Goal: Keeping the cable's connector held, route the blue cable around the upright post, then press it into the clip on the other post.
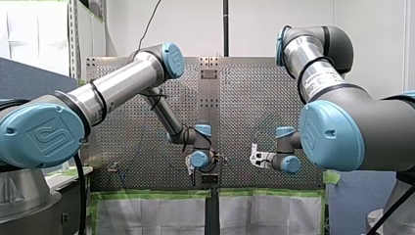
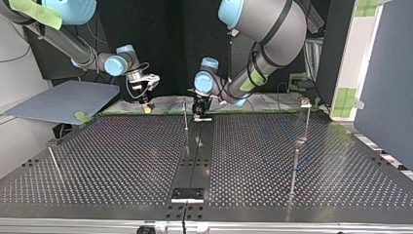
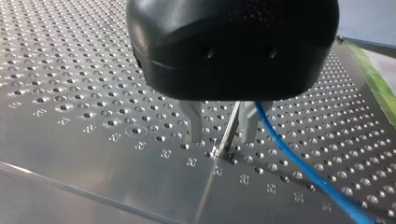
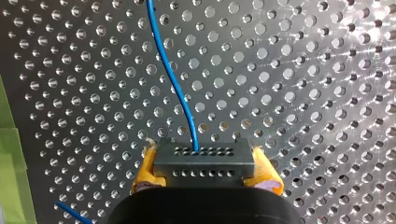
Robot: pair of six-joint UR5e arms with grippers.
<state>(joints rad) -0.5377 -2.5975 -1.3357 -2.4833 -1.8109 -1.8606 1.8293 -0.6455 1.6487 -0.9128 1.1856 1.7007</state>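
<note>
White wall [image 1: 372, 29], blue partition [image 1: 29, 78], green tape [image 1: 147, 194] edging perforated table [image 1: 244, 98]

Silver tubes and blue caps are showing along my left arm [image 1: 117, 88] and my right arm [image 1: 313, 73]; my left hand [image 3: 220, 140] is showing black housing, my right hand [image 4: 203, 156] yellow pads [image 4: 144, 172].

hard glare sparkles off the perforated table [image 4: 359, 37] ahead of the jaws of my right gripper [image 4: 205, 161]; on my left gripper [image 3: 221, 139] the black housing's blurred, soft shadow beside its jaws.
</note>
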